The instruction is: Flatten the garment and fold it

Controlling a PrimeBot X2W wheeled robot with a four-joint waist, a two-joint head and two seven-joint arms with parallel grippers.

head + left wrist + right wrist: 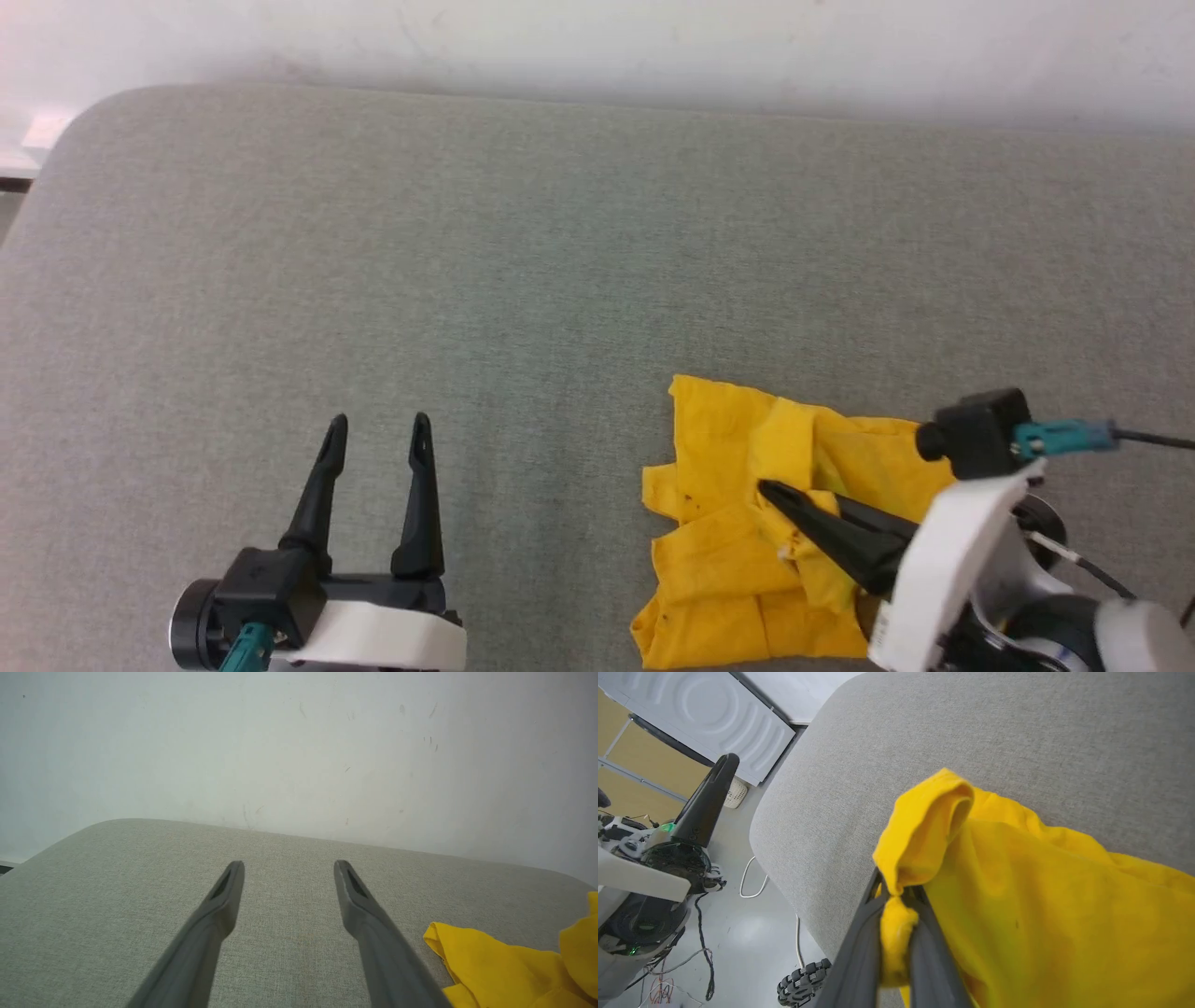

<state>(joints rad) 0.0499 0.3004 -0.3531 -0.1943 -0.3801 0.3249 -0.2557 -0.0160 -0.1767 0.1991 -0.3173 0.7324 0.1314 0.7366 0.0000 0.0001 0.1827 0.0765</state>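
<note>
The garment [738,532] is a bright yellow crumpled cloth lying at the near right of the grey padded table [560,280]. My right gripper [770,490] lies over it, shut on a bunched fold of the yellow fabric. In the right wrist view that fold [896,924] is pinched between the two grey fingers and bulges up above their tips [896,891]. My left gripper [378,437] stands open at the near left, well apart from the cloth, with nothing between its fingers. The left wrist view shows the same spread gripper [288,868] over bare table, with the garment's edge [490,961] at its lower right.
A white wall [653,47] runs behind the table's far edge. The right wrist view shows the table's rounded corner [784,826], grey floor with cables [747,882], a black wheel [803,984] and a white appliance [705,714] beyond.
</note>
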